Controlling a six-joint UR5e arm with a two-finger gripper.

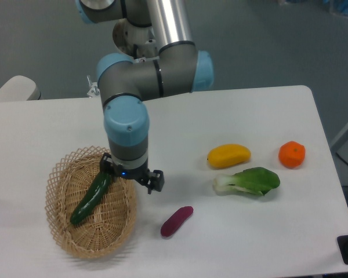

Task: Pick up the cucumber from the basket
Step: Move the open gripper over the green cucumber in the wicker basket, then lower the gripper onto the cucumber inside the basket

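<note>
We see the gripper [131, 178] with its jaws spread apart and nothing between them: one finger stands over the upper right part of the basket [62, 165], close to the upper tip of the cucumber [91, 197], and the other finger [153, 180] hangs outside the basket's right rim, over the table [249, 231]. The arm [126, 130] rises from the gripper in grey segments with light blue caps.

The cucumber is dark green, smooth and glossy, long and slightly curved. It lies inside the basket on a diagonal, its lower end toward the basket's lower left and its upper end toward the upper right, spanning roughly half the basket's length. We cannot tell whether the near finger touches it.

The basket is oval and shallow, of light tan woven straw with an open lattice rim; the cucumber is the only thing in it.

Right of the basket, on the table, we note a purple vegetable [177, 221] just beside the rim, then a yellow fruit [229, 155], a leafy bok choy [247, 181] and an orange fruit [292, 154], all well apart from it.
</note>
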